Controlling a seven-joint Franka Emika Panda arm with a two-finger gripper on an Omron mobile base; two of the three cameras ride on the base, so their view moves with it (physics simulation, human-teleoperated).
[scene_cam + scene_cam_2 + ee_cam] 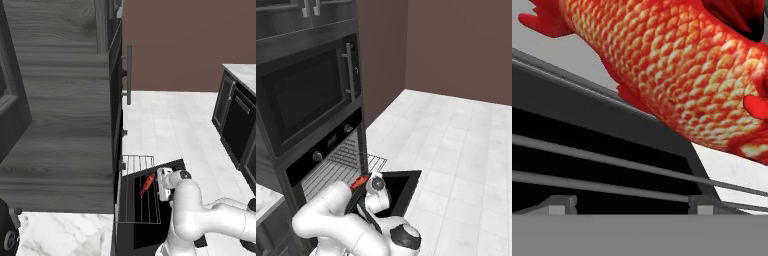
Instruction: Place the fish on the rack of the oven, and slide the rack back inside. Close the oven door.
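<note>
The fish [147, 184] lies over the rack [140, 210], which is pulled out over the open oven door [172, 169] in front of the oven [331, 145]. In the left base view its red body slants along the rack wires, roughly parallel to the oven's front, and it sits near the rack's far half rather than the middle.

The gripper [161, 186] is just beside the fish, on the side away from the cabinet. In the hand view the scaled body fills the upper part, very close to the camera, with rack wires and the door's dark frame below it. Both finger tips show at the bottom of the hand view, wide apart with nothing between them, so the jaws stand open and do not grip the fish.

What the coming move turns on: the fish's long axis runs mostly across the rack's sliding direction, and the gripper is at its flank — so a clear retreat would be up and away from the cabinet, before pushing the rack's front edge inward.
</note>
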